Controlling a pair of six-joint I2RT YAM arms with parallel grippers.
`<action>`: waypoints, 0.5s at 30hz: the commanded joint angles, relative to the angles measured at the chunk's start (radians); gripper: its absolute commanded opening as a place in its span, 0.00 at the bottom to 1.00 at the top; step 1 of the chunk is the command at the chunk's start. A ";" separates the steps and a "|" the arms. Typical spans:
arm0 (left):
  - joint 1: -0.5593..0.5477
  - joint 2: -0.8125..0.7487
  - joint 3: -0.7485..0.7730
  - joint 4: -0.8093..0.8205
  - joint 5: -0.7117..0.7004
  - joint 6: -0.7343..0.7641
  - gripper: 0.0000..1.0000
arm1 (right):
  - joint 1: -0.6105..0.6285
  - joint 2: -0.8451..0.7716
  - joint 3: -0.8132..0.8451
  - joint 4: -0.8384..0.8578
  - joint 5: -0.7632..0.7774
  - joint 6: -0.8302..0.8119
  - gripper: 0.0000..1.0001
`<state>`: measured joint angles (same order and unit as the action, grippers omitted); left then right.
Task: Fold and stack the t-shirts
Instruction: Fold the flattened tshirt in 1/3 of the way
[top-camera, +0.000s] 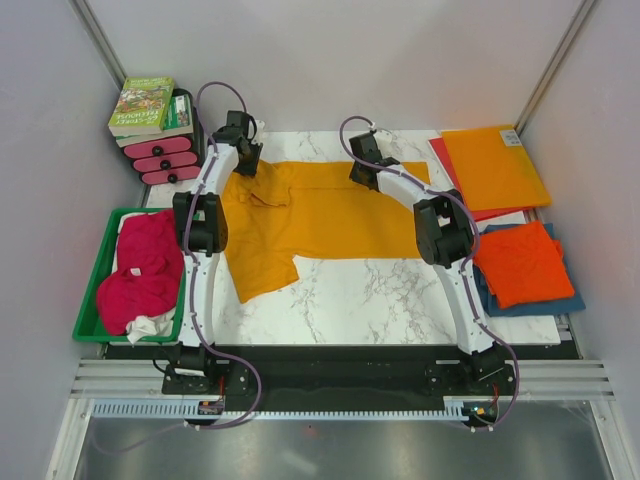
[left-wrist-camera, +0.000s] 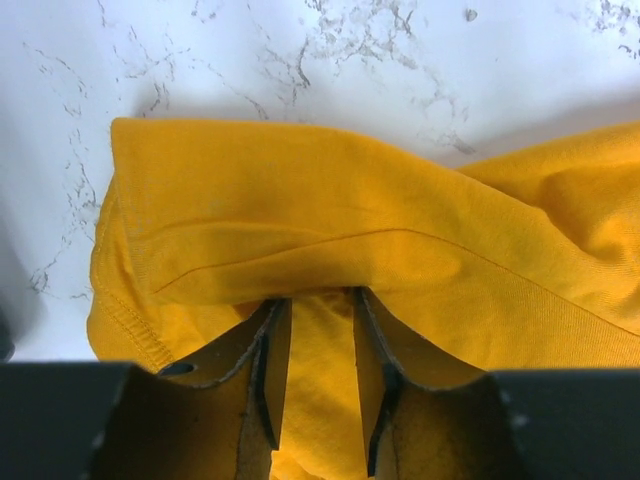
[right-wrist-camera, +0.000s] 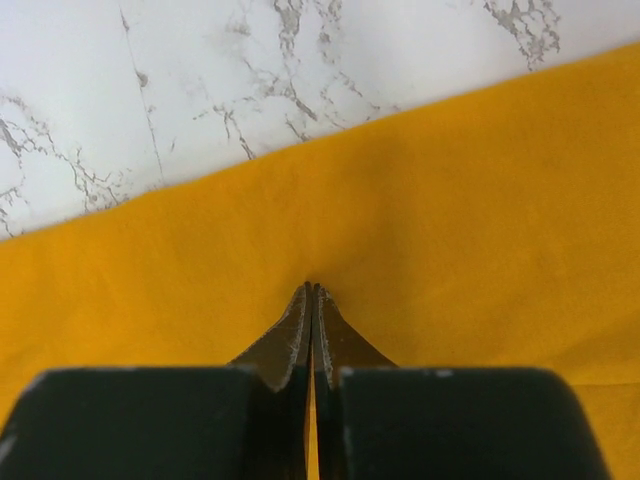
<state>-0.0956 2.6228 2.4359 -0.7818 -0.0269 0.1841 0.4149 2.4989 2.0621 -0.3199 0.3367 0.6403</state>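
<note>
Along the left edge, heaped in a green tray (top-camera: 92, 285): magenta-pink t-shirts (top-camera: 145, 270), crumpled and unfolded, probably parked there as the waiting supply. At the far-left corner, a pink drawer unit (top-camera: 165, 160) topped with books (top-camera: 142, 105), well apart from the work.

Spread across the middle of the worktop, up toward the far edge: the golden-orange t-shirt (top-camera: 330, 215), lying crosswise, mostly flat, with one flap trailing toward the near edge on its left side. Not yet folded into a packet.

Left gripper (top-camera: 245, 160) down on the far-left part of that shirt, part open over a bunched ridge of cloth. Fingers (left-wrist-camera: 240, 365) still a little apart, no fold caught between them yet. Further right, near the same far side of the cloth, right gripper (top-camera: 362, 172) pinched almost completely together on a thin bit of fabric, fingers (right-wrist-camera: 290, 345) nearly touching. Left hold still to be taken along that side, presumably for lifting that side evenly and carrying it over toward the near edge without twist or sag.

At the far-right corner, a stiff orange sheet (top-camera: 495, 165) lying over a red sheet (top-camera: 442, 152). Along the right edge, the stack so far: a folded red-orange t-shirt (top-camera: 520, 262) squared on top of a blue t-shirt (top-camera: 555, 306), likely the destination for the golden one.
</note>
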 joint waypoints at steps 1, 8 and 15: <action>0.023 -0.096 -0.011 0.032 0.022 -0.052 0.41 | 0.002 -0.097 -0.100 0.025 0.027 -0.016 0.10; 0.039 -0.496 -0.289 0.115 0.116 -0.169 0.52 | 0.028 -0.389 -0.236 0.062 0.073 -0.065 0.57; 0.039 -1.013 -0.962 0.184 0.221 -0.112 0.51 | 0.172 -0.710 -0.624 0.012 0.220 -0.125 0.75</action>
<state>-0.0513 1.8301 1.7588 -0.6224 0.0917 0.0639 0.4934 1.9617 1.6218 -0.2775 0.4553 0.5495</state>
